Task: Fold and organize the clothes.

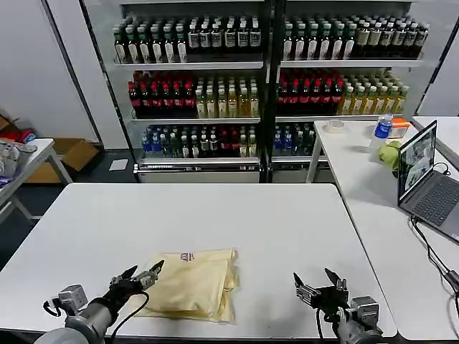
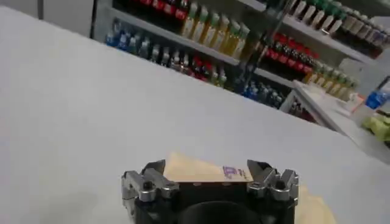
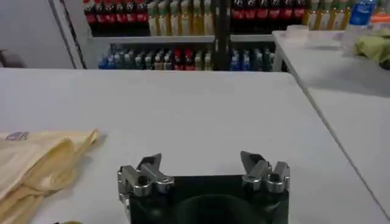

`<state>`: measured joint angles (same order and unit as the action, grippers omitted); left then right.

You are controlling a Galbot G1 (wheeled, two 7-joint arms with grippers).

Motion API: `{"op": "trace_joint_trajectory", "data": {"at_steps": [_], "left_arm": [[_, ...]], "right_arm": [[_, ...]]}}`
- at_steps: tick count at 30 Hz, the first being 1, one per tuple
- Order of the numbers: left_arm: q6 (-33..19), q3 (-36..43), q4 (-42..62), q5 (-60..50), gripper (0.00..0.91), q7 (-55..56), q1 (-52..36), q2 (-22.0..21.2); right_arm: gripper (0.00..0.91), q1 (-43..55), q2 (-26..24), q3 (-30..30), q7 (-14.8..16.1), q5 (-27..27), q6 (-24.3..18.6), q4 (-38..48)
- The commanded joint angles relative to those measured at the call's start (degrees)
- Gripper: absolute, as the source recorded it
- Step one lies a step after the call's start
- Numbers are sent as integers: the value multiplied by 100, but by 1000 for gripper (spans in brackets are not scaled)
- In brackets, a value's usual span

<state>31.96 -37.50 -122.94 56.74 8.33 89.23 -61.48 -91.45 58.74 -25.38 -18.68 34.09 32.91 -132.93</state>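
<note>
The clothes (image 1: 193, 283) are one pale cream-yellow garment, folded into a rough rectangle near the front edge of the white table (image 1: 215, 215), with a small purple printed mark near its far edge. My left gripper (image 1: 143, 273) hovers open at the garment's left side, holding nothing. From the left wrist view the clothes (image 2: 201, 171) and printed mark lie just beyond the open left gripper (image 2: 207, 173). My right gripper (image 1: 316, 281) stands open over bare table to the garment's right. The right wrist view shows the open right gripper (image 3: 201, 163) and the clothes (image 3: 36, 164) off to one side.
A second white table (image 1: 373, 193) on the right carries an open laptop (image 1: 427, 179), a water bottle (image 1: 383, 130) and a green object. A small side table (image 1: 21, 168) at the left holds a greyish cloth pile. Drink shelves (image 1: 265, 79) line the back.
</note>
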Motion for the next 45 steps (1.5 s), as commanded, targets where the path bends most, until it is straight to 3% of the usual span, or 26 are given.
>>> {"op": "trace_joint_trajectory", "data": {"at_steps": [1,27,31,33,34,36,45], "left_arm": [[127,-270,656,370,907,-643,-41,51],[122,32,936,457,907,-920,-155,-157],[114,52,1065,465,554,-881,-262,-184],[111,36,1124,512,151,-853,-304,-179],[111,23,1146,571,81,-841,-316,-179],[109,-2,1171,676,10,-819,-329,-194],[108,-17,1120,911,10,-814,-261,-321]], "right_arm": [[907,-5,-7,-21,0,3,-7,-16],[907,-106,-3,-143,-18,11,3,-149],[907,-140,-5,-176,-15,12,2,-163],[907,-154,-5,-181,-14,11,2,-165],[907,-159,-2,-181,-14,10,1,-167],[907,-163,3,-177,-18,10,2,-181],[907,-165,-33,-198,-23,24,8,-223]]}}
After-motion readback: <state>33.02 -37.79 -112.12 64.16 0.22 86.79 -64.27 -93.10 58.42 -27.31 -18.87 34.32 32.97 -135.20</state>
